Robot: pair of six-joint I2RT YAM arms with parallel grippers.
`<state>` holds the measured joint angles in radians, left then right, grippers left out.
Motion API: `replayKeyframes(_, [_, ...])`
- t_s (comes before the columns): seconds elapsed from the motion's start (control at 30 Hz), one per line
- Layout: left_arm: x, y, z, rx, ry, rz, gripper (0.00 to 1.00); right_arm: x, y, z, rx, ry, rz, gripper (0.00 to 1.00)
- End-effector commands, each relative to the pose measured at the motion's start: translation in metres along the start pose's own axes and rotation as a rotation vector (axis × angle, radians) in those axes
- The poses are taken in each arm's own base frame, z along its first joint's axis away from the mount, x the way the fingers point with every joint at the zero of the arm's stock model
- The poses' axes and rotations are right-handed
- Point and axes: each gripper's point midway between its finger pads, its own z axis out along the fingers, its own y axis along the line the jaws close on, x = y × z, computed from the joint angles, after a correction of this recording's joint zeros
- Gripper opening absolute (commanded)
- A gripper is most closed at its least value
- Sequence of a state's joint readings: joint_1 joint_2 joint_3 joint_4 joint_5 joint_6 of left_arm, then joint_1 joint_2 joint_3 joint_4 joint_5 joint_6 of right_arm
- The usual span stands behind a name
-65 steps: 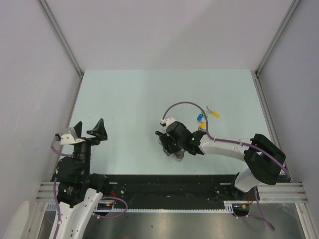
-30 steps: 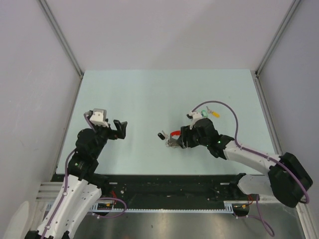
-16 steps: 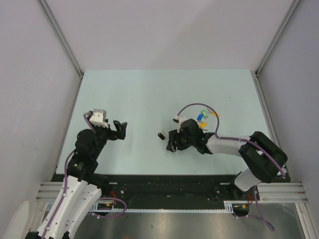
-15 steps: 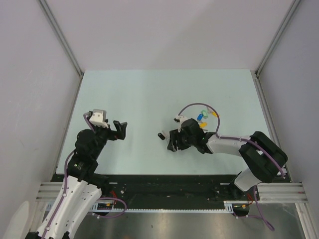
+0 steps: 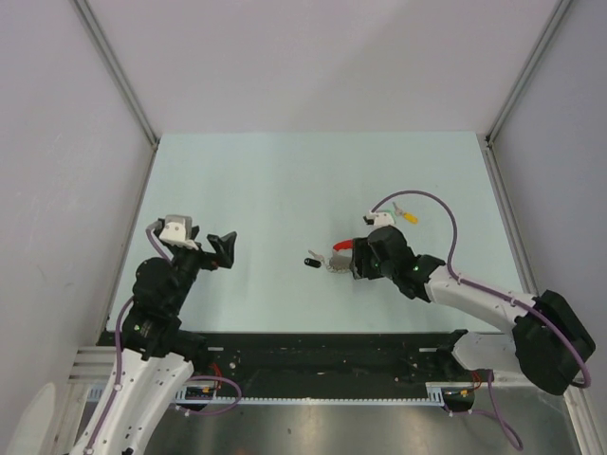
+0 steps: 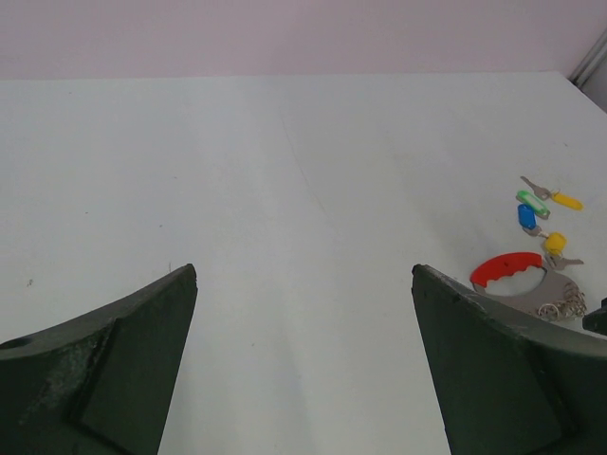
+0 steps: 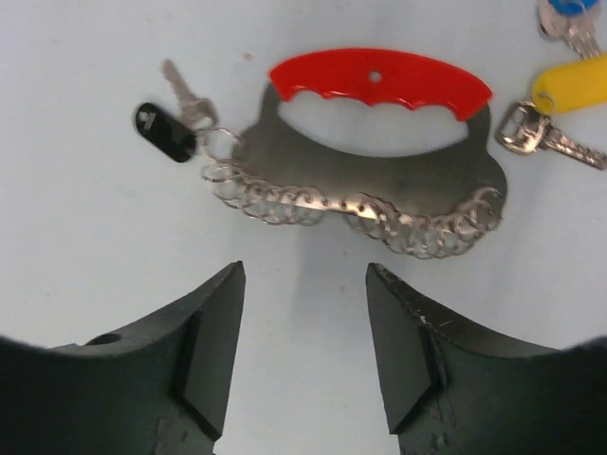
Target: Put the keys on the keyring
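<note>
The keyring (image 7: 379, 78) is a red loop on a grey metal plate with a chain of small rings (image 7: 351, 213); it lies flat on the table. A black-headed key (image 7: 163, 130) lies at the chain's left end, its ring touching the chain. A yellow-headed key (image 7: 572, 83) and a blue-headed key (image 7: 560, 8) lie to the right. My right gripper (image 7: 305, 284) is open and empty just short of the chain. In the top view the keyring (image 5: 342, 245) lies left of my right gripper (image 5: 358, 261). My left gripper (image 5: 223, 248) is open and empty, far to the left.
Another yellow-headed key (image 5: 410, 216) and a green-headed key (image 5: 396, 210) lie behind the right arm. The left wrist view shows the keyring (image 6: 507, 268) and the loose keys (image 6: 533, 203) at its right edge. Grey walls close in the table (image 5: 266, 180) on three sides.
My right gripper has drawn back to the right, uncovering the red keyring and its chain. The black key has shifted slightly. My left arm has moved a little to the right.
</note>
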<state>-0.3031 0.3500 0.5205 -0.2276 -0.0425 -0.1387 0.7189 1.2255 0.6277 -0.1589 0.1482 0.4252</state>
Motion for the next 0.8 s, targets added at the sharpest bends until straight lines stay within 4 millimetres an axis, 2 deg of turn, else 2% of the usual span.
replayKeyframes(0.0, [-0.024, 0.002, -0.007, -0.027, -0.063, 0.003, 1.00, -0.025, 0.032, -0.007, -0.021, -0.159, -0.014, 0.54])
replayKeyframes(0.07, [-0.024, 0.002, -0.008, -0.026, -0.069, 0.004, 1.00, -0.032, 0.044, -0.004, -0.029, -0.189, -0.012, 0.48])
replayKeyframes(0.1, [-0.026, 0.001, -0.009, -0.024, -0.073, 0.005, 1.00, -0.031, 0.052, 0.005, -0.032, -0.191, -0.017, 0.45])
replayKeyframes(0.13, [-0.025, 0.000, -0.009, -0.021, -0.073, 0.007, 1.00, -0.035, 0.065, 0.005, -0.051, -0.204, -0.034, 0.43])
replayKeyframes(0.17, [-0.025, 0.000, -0.009, -0.021, -0.071, 0.007, 1.00, -0.037, 0.069, 0.009, -0.041, -0.209, -0.045, 0.42])
replayKeyframes(0.2, [-0.025, -0.001, -0.010, -0.019, -0.074, 0.007, 1.00, -0.028, 0.070, 0.020, -0.018, -0.180, -0.067, 0.41])
replayKeyframes(0.23, [-0.026, -0.001, -0.010, -0.020, -0.077, 0.008, 1.00, -0.028, 0.077, 0.023, -0.020, -0.178, -0.080, 0.40])
replayKeyframes(0.3, [-0.026, -0.001, -0.010, -0.019, -0.080, 0.007, 1.00, -0.036, 0.084, 0.030, 0.002, -0.202, -0.080, 0.37])
replayKeyframes(0.33, [-0.027, -0.001, -0.011, -0.020, -0.083, 0.007, 1.00, -0.031, 0.084, 0.038, 0.016, -0.190, -0.082, 0.35])
replayKeyframes(0.47, [-0.029, 0.000, -0.012, -0.025, -0.090, 0.009, 1.00, -0.034, 0.085, 0.052, 0.047, -0.205, -0.048, 0.28])
replayKeyframes(0.77, [-0.028, 0.000, -0.011, -0.024, -0.087, 0.010, 1.00, -0.014, 0.075, 0.074, 0.124, -0.141, -0.035, 0.28])
